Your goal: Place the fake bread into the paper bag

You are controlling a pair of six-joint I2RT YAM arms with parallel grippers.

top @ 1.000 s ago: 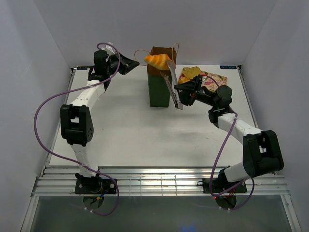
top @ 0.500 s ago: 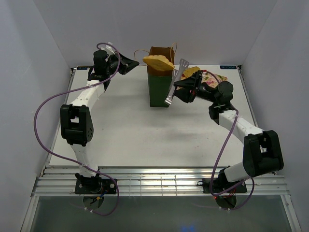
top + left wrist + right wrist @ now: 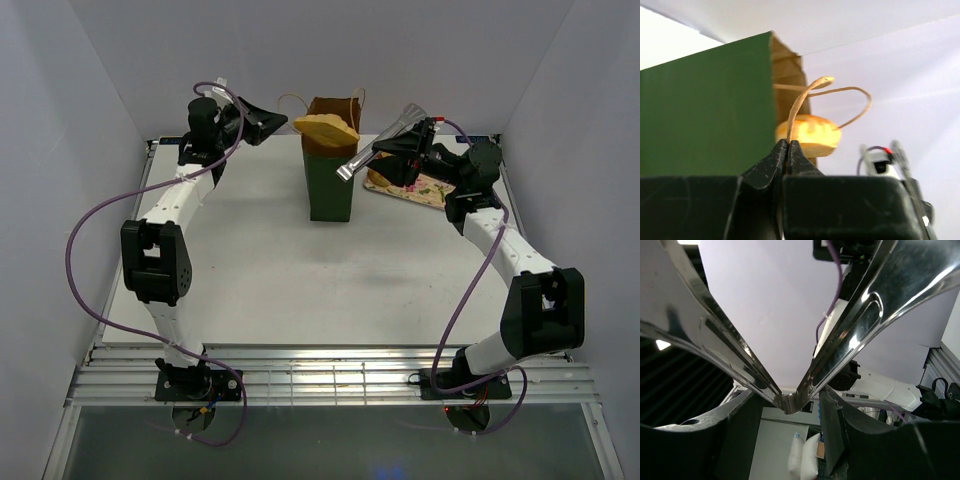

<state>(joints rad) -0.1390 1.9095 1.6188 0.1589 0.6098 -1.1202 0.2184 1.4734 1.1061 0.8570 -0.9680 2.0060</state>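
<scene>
The dark green paper bag (image 3: 330,185) stands upright at the back middle of the table. A golden bread piece (image 3: 326,127) lies across its open mouth, and it also shows in the left wrist view (image 3: 807,135). My left gripper (image 3: 262,125) is shut on one tan loop handle (image 3: 805,100) of the bag (image 3: 705,105). My right gripper (image 3: 410,155) holds metal tongs (image 3: 385,142) raised to the right of the bag, above the tray. The tongs (image 3: 855,325) are spread open and empty. More bread (image 3: 380,180) lies on the tray's left edge, partly hidden by the gripper.
A flat floral-patterned tray (image 3: 428,188) lies at the back right, behind the right gripper. White walls close the table on the left, back and right. The arm bases stand at the near edge.
The tongs held a bread piece over the bag, then let it go onto the bag's mouth. My right arm has lifted and swung back right, the tongs now empty. The left arm rose a little.
</scene>
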